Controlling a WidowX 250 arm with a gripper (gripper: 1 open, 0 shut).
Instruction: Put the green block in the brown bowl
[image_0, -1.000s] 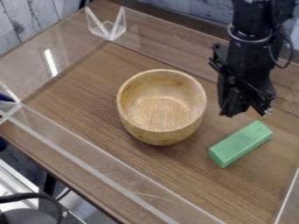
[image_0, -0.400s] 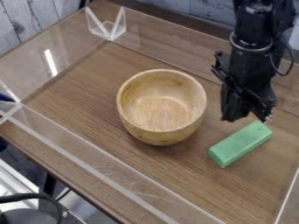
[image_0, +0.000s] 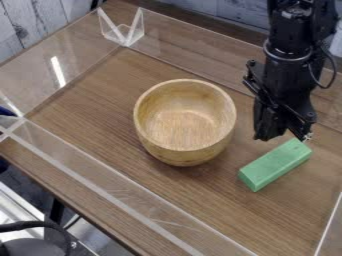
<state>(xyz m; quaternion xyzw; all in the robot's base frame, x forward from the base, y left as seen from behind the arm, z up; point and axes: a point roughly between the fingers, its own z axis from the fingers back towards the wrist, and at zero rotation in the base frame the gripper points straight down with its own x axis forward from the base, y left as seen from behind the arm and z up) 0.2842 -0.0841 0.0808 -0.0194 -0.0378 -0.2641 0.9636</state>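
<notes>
Robot arm, wooden bowl and green block on a tabletop.
The black robot arm (image_0: 283, 60) reaches down from the far right, and its gripper (image_0: 262, 136) hangs just beyond the far edge of the green block (image_0: 275, 165), with its fingers pressed together and nothing held between them. The block lies flat on the brown wooden table (image_0: 134, 190) at the right, its length running obliquely from near left to far right. Immediately to its left, and apart from it, stands the brown bowl (image_0: 185, 121), upright, round and thick-walled, its smooth interior in view and containing nothing. A small clear, angular object (image_0: 123, 25) stands at the far left of the table, well apart from the bowl.
</notes>
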